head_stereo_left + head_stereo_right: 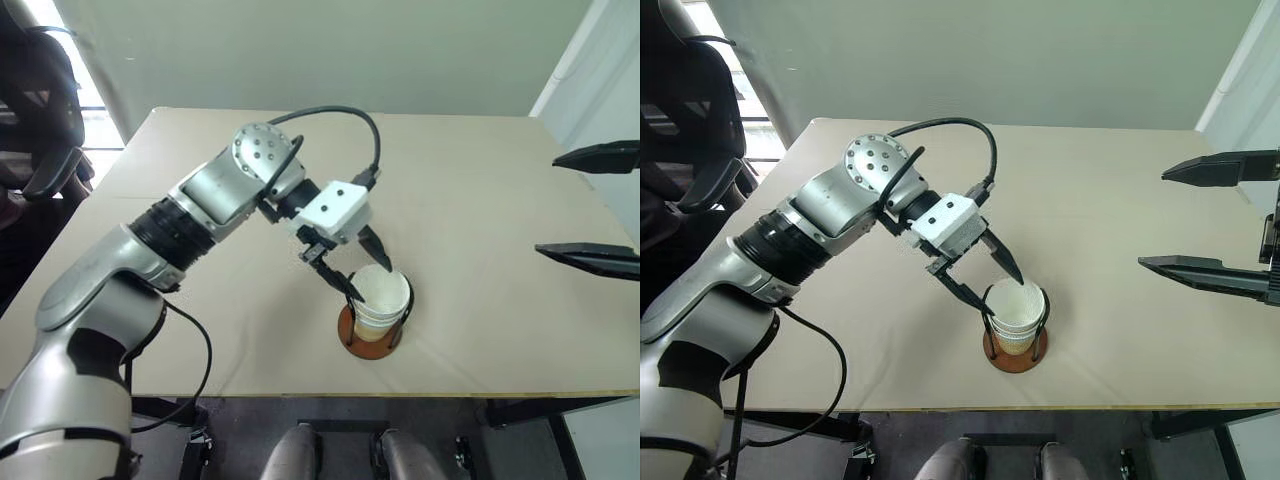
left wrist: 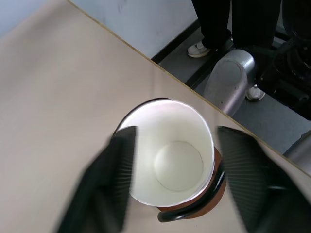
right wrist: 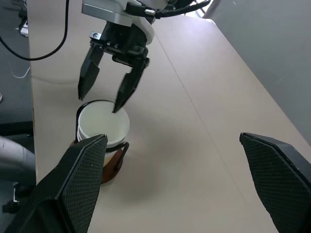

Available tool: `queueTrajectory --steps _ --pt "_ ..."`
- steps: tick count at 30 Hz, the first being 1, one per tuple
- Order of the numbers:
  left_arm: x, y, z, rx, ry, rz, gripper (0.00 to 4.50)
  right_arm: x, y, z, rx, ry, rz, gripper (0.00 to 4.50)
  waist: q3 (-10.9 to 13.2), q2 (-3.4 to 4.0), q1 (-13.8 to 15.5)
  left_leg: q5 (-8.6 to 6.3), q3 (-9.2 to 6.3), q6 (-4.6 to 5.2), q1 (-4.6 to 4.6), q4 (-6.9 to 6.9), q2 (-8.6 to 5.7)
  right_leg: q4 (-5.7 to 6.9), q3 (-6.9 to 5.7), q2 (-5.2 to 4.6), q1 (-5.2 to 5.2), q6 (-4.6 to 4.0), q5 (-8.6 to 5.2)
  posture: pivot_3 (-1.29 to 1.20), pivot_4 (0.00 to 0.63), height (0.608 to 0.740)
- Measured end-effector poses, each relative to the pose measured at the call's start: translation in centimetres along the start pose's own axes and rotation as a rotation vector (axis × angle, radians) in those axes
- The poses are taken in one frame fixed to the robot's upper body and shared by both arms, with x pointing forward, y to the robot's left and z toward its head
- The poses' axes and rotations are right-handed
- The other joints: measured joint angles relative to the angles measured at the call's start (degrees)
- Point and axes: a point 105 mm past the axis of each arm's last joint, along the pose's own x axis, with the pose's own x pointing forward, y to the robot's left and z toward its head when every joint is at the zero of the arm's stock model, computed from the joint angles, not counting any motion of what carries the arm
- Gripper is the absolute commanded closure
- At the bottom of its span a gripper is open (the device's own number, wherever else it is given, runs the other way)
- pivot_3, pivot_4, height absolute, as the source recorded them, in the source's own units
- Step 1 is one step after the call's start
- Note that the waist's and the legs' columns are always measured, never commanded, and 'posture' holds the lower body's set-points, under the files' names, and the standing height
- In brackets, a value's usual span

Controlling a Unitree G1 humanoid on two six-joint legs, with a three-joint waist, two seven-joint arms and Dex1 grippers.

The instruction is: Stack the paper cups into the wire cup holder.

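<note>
A stack of paper cups (image 1: 383, 297), white inside with tan walls, stands nested in the wire cup holder (image 1: 368, 346) near the table's front edge. The holder's reddish-brown base and black wire loops show around the stack. My left gripper (image 1: 372, 280) hangs open just above the top cup, one finger on each side of its rim. In the left wrist view the cup's white mouth (image 2: 171, 158) lies between the two spread fingers (image 2: 104, 179). My right gripper (image 1: 550, 205) stands open in the air well to the right, with nothing between its fingers.
The beige table (image 1: 480, 190) has its front edge (image 1: 430, 392) close in front of the holder. A black chair (image 1: 690, 140) stands off the left side. A person's legs and shoes (image 2: 204, 46) show on the floor beyond the table edge.
</note>
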Motion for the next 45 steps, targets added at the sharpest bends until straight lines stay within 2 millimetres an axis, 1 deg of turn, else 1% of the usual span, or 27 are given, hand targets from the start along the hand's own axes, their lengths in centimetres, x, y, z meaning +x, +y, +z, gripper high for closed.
queueTrajectory --steps 2,5,7,9,11,12,13,15,16,18,20,22,23,25,27,29,31,37,45 --pt "-0.2 0.2 0.1 -0.003 -0.008 0.018 0.06 0.1 0.0 -0.1 -0.001 0.0 0.004 0.0 0.0 0.0 0.0 0.0 0.0 0.0 0.0 0.0 0.0 0.0 -0.01 0.0 0.0 0.0 0.0 0.0 0.15 0.74" --pt "-0.6 0.6 0.5 -0.004 -0.026 0.056 0.06 0.5 0.0 -0.4 0.0 0.006 0.019 0.0 0.0 -0.01 0.0 0.0 0.0 0.0 -0.01 0.03 0.0 0.0 0.0 0.0 0.01 0.01 0.0 0.0 0.15 0.74" --pt "-1.4 0.9 0.7 -0.019 -0.041 0.11 0.06 1.0 -0.2 -1.1 0.0 0.02 0.035 0.0 0.0 -0.01 -0.1 0.0 0.01 0.0 0.04 0.03 0.0 -0.01 0.0 0.0 0.03 0.02 0.0 0.0 0.15 0.74" --pt "-2.7 0.9 0.5 -0.055 -0.043 0.202 0.06 1.5 -0.6 -2.2 0.014 0.046 0.045 0.0 0.0 0.0 -0.2 0.02 0.01 -0.01 0.05 0.02 0.0 0.02 -0.01 0.01 0.02 0.02 0.0 0.0 0.15 0.74" --pt "-4.4 0.2 -0.3 -0.125 -0.034 0.291 0.06 1.9 -0.9 -3.6 0.034 0.073 0.056 0.0 0.0 0.01 -0.5 0.05 0.01 -0.07 0.1 0.0 0.01 0.04 0.01 0.03 0.0 0.01 0.0 0.0 0.15 0.74" --pt "-5.9 -1.0 -1.1 -0.191 -0.021 0.362 0.06 2.0 -1.1 -4.5 0.047 0.084 0.066 0.0 0.0 0.04 -1.0 0.1 0.01 -0.13 0.13 -0.08 0.01 0.04 0.04 0.06 -0.02 0.01 0.0 0.0 0.15 0.74" --pt "-6.9 -1.8 -1.7 -0.235 -0.012 0.406 0.06 2.0 -1.2 -5.0 0.058 0.087 0.071 0.0 0.0 0.05 -1.1 0.14 0.01 -0.19 0.15 -0.08 0.01 0.04 0.04 0.08 -0.03 0.01 -0.01 0.0 0.15 0.74" --pt "-9.7 -4.6 -3.4 -0.38 0.025 0.559 0.06 1.6 -1.7 -6.4 0.095 0.082 0.082 0.0 0.0 0.05 -1.5 0.43 -0.01 -0.64 0.17 -0.14 0.05 0.04 0.07 0.13 -0.05 -0.02 -0.06 0.0 0.15 0.74" --pt "-10.7 -5.9 -4.1 -0.441 0.048 0.613 0.06 1.3 -1.9 -6.9 0.114 0.082 0.085 0.0 0.0 0.06 -1.5 0.5 -0.01 -0.76 0.18 -0.17 0.05 0.06 0.08 0.13 -0.05 -0.03 -0.13 0.0 0.15 0.74" --pt "-12.0 -8.7 -4.9 -0.549 0.085 0.692 0.06 0.8 -1.8 -7.5 0.124 0.076 0.119 0.0 0.0 0.07 -1.5 0.51 0.0 -0.76 0.18 -0.19 0.06 0.08 0.09 0.12 -0.06 -0.13 -0.25 0.0 0.15 0.74" --pt "-12.7 -11.8 -5.4 -0.666 0.114 0.743 0.06 0.4 -1.4 -8.0 0.127 0.07 0.169 0.0 -0.1 0.03 -1.4 0.47 0.0 -0.76 0.2 -0.2 0.06 0.11 0.07 0.12 -0.01 -0.23 -0.4 0.0 0.15 0.74" --pt "-13.2 -13.9 -5.2 -0.739 0.139 0.777 0.06 0.3 -1.5 -8.0 0.116 0.056 0.193 0.0 0.0 0.03 -1.0 0.44 -0.02 -0.73 0.2 -0.2 0.06 0.11 0.06 0.11 0.01 -0.32 -0.46 0.0 0.15 0.74" --pt "-13.4 -14.5 -5.0 -0.762 0.145 0.793 0.06 0.3 -1.6 -7.7 0.104 0.047 0.201 0.0 -0.1 0.02 -0.9 0.38 -0.02 -0.67 0.21 -0.18 0.06 0.14 0.06 0.1 0.01 -0.46 -0.52 0.0 0.15 0.74" --pt "-13.7 -15.3 -4.2 -0.773 0.152 0.827 0.06 0.7 -2.0 -7.2 0.076 0.027 0.215 0.0 -0.1 -0.01 -0.8 -0.05 -0.02 -0.16 0.23 -0.2 0.05 0.17 0.05 0.09 0.0 -0.92 -0.66 0.0 0.15 0.74" --pt "-13.7 -16.1 -3.1 -0.782 0.157 0.859 0.06 1.6 -2.4 -6.8 0.052 -0.01 0.239 0.0 -0.1 -0.09 -1.1 -0.11 0.0 -0.21 0.32 -0.16 0.06 0.25 0.03 0.1 0.0 -1.11 -0.55 0.0 0.15 0.74" --pt "-13.5 -16.5 -2.3 -0.779 0.157 0.874 0.06 2.3 -2.6 -7.2 0.06 -0.016 0.263 0.0 -0.1 -0.11 -1.2 -0.04 0.0 -0.25 0.36 -0.15 0.06 0.27 0.01 0.11 0.0 -1.21 -0.44 0.0 0.15 0.74" --pt "-13.2 -16.8 -2.0 -0.784 0.162 0.895 0.06 2.9 -3.0 -7.5 0.072 -0.028 0.274 0.0 -0.1 -0.09 -1.3 0.12 0.0 -0.31 0.41 -0.12 0.06 0.41 0.03 0.11 -0.02 -1.34 -0.36 0.0 0.15 0.74" --pt "-13.0 -17.1 -1.8 -0.803 0.171 0.959 0.06 3.9 -3.9 -8.0 0.076 -0.026 0.292 0.0 0.0 -0.15 -1.4 0.49 -0.03 -0.59 0.46 -0.16 0.07 0.97 0.04 0.12 -0.27 -1.64 -0.23 0.0 0.15 0.74" --pt "-12.6 -17.4 -2.0 -0.829 0.172 1.003 0.06 4.7 -4.5 -8.3 0.075 -0.011 0.31 0.0 0.0 -0.14 -1.5 0.53 -0.11 -0.7 0.37 -0.24 0.1 1.01 0.05 0.19 -0.46 -1.81 -0.15 0.0 0.15 0.74"
